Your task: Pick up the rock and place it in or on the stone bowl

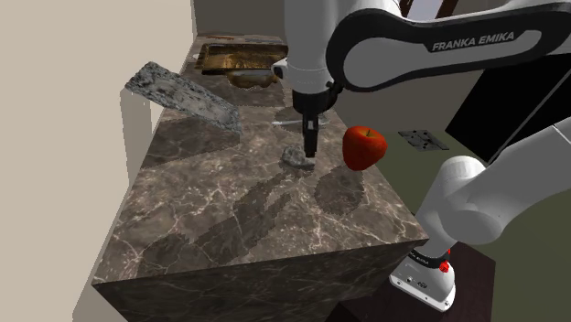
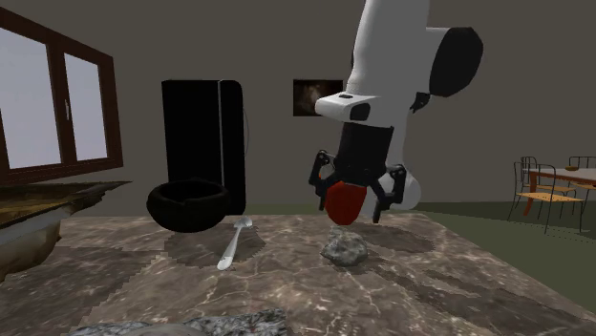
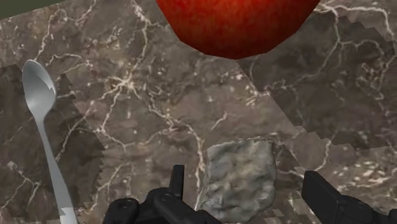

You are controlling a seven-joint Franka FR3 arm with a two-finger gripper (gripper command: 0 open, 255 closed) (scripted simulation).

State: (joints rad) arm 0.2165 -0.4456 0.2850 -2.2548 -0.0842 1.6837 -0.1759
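Where gripper (image 3: 247, 186) straddles rock (image 3: 236, 168), apple (image 3: 235, 25) partly cut off.

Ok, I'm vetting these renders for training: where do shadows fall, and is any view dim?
Shoulder view: evenly lit, a broad shadow of the arm lies across the counter near the rock. Second exterior view: dim, the stone bowl reads almost black. Wrist view: jagged-edged shadow patches beside the spoon.

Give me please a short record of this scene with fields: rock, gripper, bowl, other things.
rock: grey, lying on the marbled counter
gripper: open, low over the rock, not touching it
bowl: dark, on the counter, apart from the rock
other things: red apple, spoon
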